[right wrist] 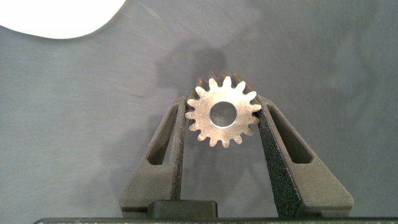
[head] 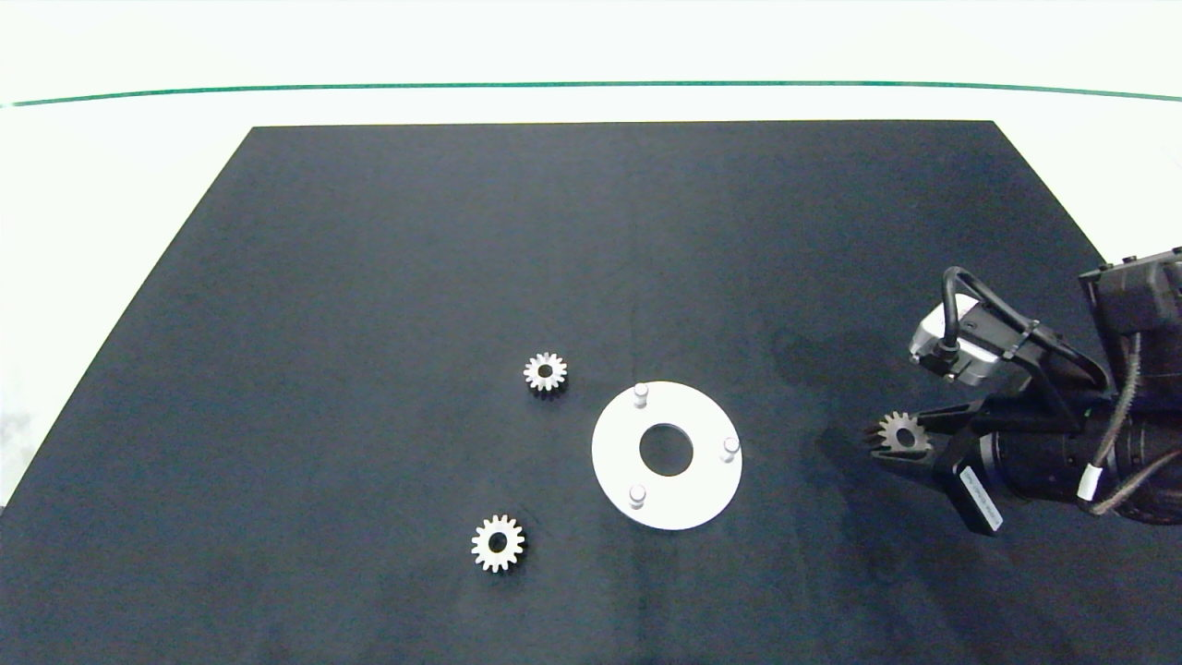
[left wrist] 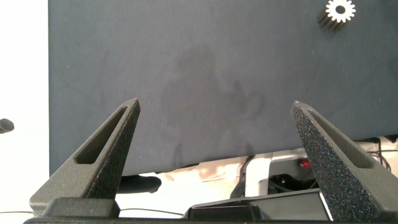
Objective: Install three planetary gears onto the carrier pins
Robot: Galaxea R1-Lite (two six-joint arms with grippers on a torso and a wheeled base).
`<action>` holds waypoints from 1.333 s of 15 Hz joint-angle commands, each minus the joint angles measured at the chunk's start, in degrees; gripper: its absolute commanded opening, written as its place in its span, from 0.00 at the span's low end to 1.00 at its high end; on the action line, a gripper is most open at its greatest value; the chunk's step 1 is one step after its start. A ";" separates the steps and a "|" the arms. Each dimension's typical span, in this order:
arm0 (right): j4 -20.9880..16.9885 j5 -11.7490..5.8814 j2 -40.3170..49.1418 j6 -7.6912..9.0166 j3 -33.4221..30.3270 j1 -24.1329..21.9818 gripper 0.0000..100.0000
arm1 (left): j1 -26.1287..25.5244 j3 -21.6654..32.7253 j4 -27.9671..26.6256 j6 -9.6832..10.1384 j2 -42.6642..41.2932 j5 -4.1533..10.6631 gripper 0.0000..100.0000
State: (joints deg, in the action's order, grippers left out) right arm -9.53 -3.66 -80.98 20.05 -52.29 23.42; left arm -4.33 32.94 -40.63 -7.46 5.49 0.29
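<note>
Planetary gears number three, and none sits on a pin yet: all three carrier pins (head: pixel 641 395) on the white carrier disc (head: pixel 702 494) stand bare. One gear (right wrist: pixel 223 112) is clamped by its teeth between the right gripper (head: pixel 888 441) fingers, well right of the disc. Two more gears (head: pixel 545 371) (head: pixel 498 543) lie flat left of the disc. The left gripper (left wrist: pixel 214 140) is spread wide and empty, away from the disc.

Right claw (head: pixel 888 441) clamped shut; left claw (left wrist: pixel 214 130) spread wide.
</note>
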 commanded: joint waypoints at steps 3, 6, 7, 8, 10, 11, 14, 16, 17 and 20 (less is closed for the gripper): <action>-5.85 -1.70 -1.55 -1.07 -7.92 9.63 0.19 | 0.11 0.11 -0.15 -0.27 0.05 0.06 1.00; -5.94 -3.37 -6.12 -2.30 -11.08 13.85 0.19 | 0.11 0.37 -0.15 -0.27 0.05 0.06 1.00; -5.94 -4.52 -7.17 -2.30 -11.79 14.81 0.19 | 0.11 0.55 -0.15 -0.27 0.05 0.06 1.00; -5.94 -6.10 -8.75 -2.30 -12.67 15.78 0.19 | 0.11 0.81 -0.15 -0.27 -0.04 0.06 1.00; -5.94 -6.45 -10.51 -2.30 -13.54 16.13 0.19 | -0.07 1.51 -0.15 -0.19 -0.04 0.06 1.00; -5.94 -6.45 -10.95 -2.30 -14.07 16.66 0.19 | -0.07 1.69 -0.15 -0.27 -0.04 0.06 1.00; -6.02 -7.68 -11.92 -2.30 -14.07 16.75 0.19 | 0.02 1.87 -0.15 -0.27 0.23 0.06 1.00; -6.02 -7.77 -12.18 -2.30 -14.42 16.84 0.19 | -0.07 1.95 -0.15 -0.19 0.05 0.06 1.00; -6.02 -7.77 -12.89 -2.30 -14.86 16.75 0.19 | -0.07 1.95 -0.15 -0.19 -0.12 0.06 1.00; -6.02 -7.77 -13.94 -2.21 -15.57 16.92 0.19 | 0.02 1.87 -0.24 -0.19 -0.12 -0.03 1.00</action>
State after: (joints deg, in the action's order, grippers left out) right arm -15.48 -11.40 -94.12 17.69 -67.55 40.22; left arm -4.33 34.87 -40.63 -7.66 5.36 0.29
